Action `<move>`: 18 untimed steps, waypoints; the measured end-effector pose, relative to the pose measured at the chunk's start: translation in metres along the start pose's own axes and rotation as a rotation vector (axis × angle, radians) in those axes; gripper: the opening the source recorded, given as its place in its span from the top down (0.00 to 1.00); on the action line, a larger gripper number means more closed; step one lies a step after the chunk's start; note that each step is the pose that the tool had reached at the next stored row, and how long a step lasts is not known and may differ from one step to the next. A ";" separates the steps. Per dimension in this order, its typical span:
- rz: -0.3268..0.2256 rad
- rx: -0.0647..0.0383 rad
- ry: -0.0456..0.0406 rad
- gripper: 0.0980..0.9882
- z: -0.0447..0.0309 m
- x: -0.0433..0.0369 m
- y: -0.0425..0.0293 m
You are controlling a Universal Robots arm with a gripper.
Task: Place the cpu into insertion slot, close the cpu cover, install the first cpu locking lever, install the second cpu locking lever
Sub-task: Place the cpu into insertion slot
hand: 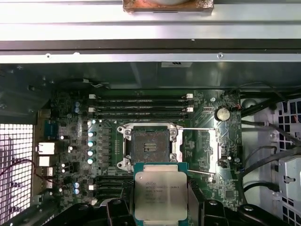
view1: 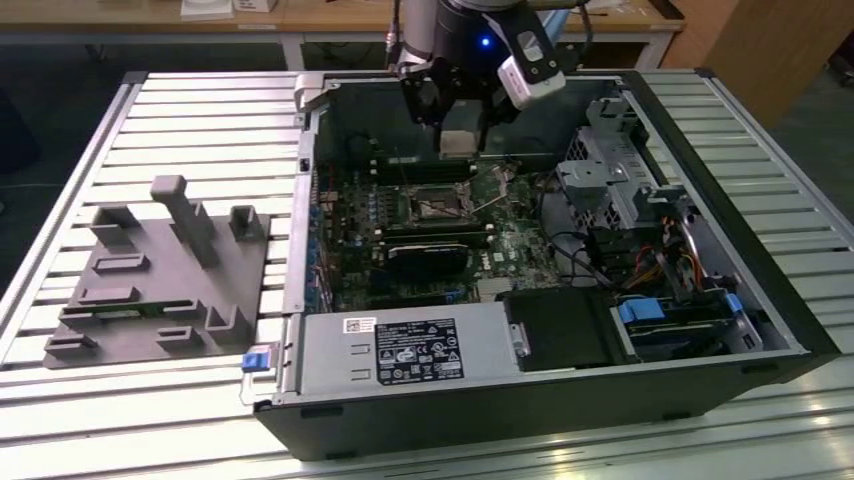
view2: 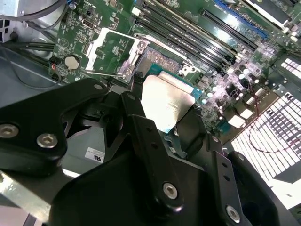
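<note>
Above the green motherboard inside the open black computer case, the black two-fingered pincer is clamped on the flat, square, pale silvery-topped cpu. One of its fingers presses against each of two opposite edges. In the first wrist view the cpu hangs just beside the small square, dark-centred, silver-rimmed insertion slot, not in it, and the slot's contact field lies bare. The thin silver window-framed cpu cover is swung open to one side of the slot (the board shows through its cut-out in the second wrist view). A thin silver wire lever lies beside it. In the exterior view the case sits on a slatted metal surface. A grey moulded fixture block rests on the slats at the exterior view's left, well apart from the pincer.
</note>
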State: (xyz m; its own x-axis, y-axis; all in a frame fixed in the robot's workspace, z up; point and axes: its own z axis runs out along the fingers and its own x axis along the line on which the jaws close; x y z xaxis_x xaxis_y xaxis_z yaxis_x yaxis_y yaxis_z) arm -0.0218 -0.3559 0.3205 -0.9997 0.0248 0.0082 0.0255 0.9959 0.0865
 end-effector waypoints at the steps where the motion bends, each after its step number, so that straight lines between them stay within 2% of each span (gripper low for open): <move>1: 0.000 0.000 -0.0006 0.50 0.0018 0.0000 -0.0002; 11: 0.000 0.000 -0.0053 0.50 0.0198 0.0001 -0.0015; 18: -0.002 0.000 -0.0186 0.50 0.0327 0.0031 0.0008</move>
State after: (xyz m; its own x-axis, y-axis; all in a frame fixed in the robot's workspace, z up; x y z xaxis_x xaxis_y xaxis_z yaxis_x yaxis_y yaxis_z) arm -0.0250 -0.3522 0.2880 -0.9996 0.0247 -0.0104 0.0237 0.9959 0.0869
